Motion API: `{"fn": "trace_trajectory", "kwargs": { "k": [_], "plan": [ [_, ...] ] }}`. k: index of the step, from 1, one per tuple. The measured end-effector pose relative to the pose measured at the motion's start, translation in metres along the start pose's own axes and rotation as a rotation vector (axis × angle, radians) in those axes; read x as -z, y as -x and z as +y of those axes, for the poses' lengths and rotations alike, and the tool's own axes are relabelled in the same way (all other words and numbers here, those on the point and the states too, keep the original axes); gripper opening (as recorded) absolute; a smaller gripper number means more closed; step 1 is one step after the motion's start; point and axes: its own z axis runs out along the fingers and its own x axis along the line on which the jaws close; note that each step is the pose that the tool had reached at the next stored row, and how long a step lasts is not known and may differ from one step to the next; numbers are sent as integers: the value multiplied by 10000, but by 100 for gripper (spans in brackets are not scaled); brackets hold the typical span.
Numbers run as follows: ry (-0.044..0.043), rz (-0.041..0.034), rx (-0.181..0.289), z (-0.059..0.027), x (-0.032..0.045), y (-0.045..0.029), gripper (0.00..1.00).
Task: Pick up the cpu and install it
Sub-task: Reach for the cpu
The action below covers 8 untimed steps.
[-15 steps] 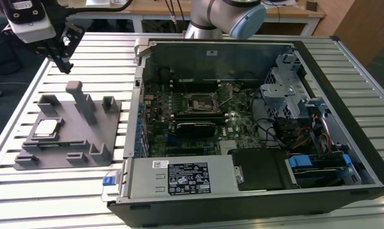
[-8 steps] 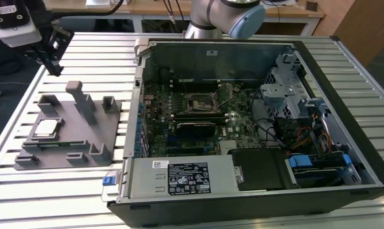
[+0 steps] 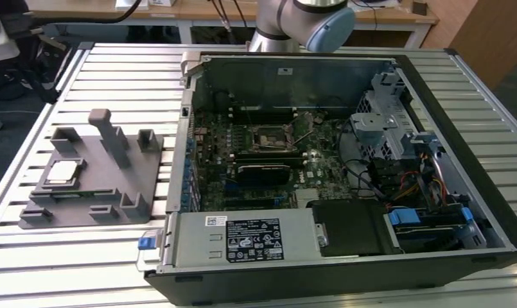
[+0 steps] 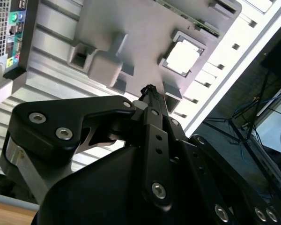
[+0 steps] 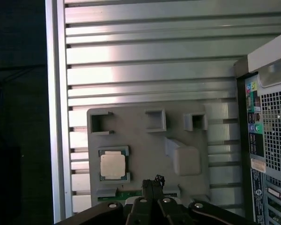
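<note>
- Underneath, a slatted metal table point(image 3: 112, 70) carries everything.
- An open computer case point(image 3: 284, 77) lies on it with the motherboard facing up and the black socket point(image 3: 270, 136) near the board's middle.
- A grey holder block point(image 3: 104, 204) sits just beside the case, on the exterior view's left.
- The gripper point(image 5: 152, 182) hangs above that block, its fingertips clenched together on nothing.
- The cpu point(image 3: 63, 171) lies flat in a recess of the block, silver top up, apart from the fingertips.

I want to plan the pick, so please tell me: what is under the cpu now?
The cpu lies in a framed recess of the grey holder plate, which rests on the slatted table. The recess floor and the chip's underside are covered by the chip itself.
</note>
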Motion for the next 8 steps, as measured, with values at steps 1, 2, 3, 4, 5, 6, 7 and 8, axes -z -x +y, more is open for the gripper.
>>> {"fn": "trace_trajectory", "kwargs": {
  "k": [1, 2, 3, 4, 5, 6, 7, 8],
  "plan": [
    [-1, 1, 2, -3, -2, -40, 11],
    [1, -1, 4, -5, -6, -79, 11],
    [0, 0, 8, -8, -9, -119, 11],
    [1, 0, 13, -11, -12, -151, 11],
    [0, 1, 16, -13, -14, -185, 11],
    [1, 0, 17, -16, -17, -223, 11],
    [0, 1, 18, -18, -19, -255, 11],
    [0, 0, 19, -20, -21, -282, 11]
  ]
}}
